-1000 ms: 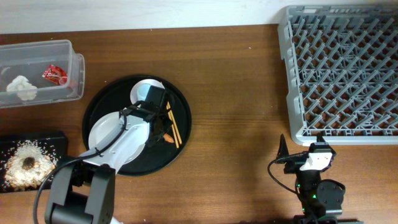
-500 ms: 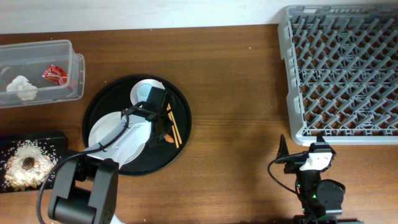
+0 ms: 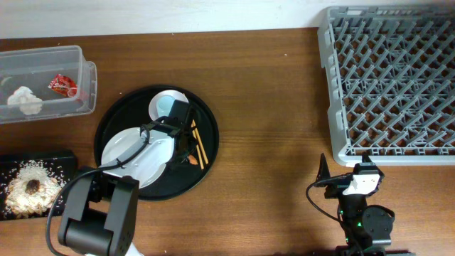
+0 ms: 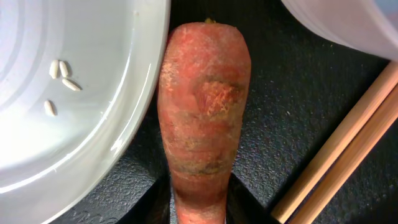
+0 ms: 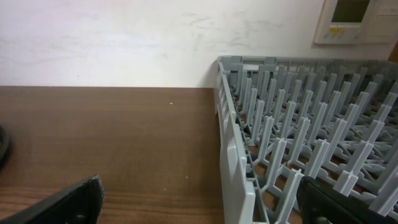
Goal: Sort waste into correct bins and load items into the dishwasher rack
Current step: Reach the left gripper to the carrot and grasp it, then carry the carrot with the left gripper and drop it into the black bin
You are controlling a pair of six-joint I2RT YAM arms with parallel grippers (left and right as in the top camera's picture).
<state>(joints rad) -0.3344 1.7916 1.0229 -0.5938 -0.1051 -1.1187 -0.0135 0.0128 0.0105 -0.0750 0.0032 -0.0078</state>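
Observation:
An orange carrot piece (image 4: 202, 112) lies on the round black tray (image 3: 206, 117) between the white plate (image 3: 131, 153) and two chopsticks (image 3: 198, 146). My left gripper (image 3: 186, 153) reaches over the plate, and its dark jaws press both sides of the carrot's near end (image 4: 199, 214). A few rice flakes (image 4: 59, 78) stick to the plate (image 4: 62, 137). The white cup (image 3: 165, 105) stands at the tray's far side. My right gripper (image 3: 345, 167) rests open near the front edge, by the grey dishwasher rack (image 3: 391, 78), with nothing between its fingers (image 5: 202, 205).
A clear tub (image 3: 43, 53) at the far left holds a red-and-white wrapper (image 3: 62, 84) and a white tissue (image 3: 24, 99). A black box (image 3: 50, 155) at the front left holds rice flakes (image 3: 21, 195) and a brown lump (image 3: 33, 186). The rack's wall (image 5: 233, 155) rises just ahead of the right gripper.
The left gripper's jaws have narrowed onto the carrot piece; the arm has barely shifted. The right arm has not moved.

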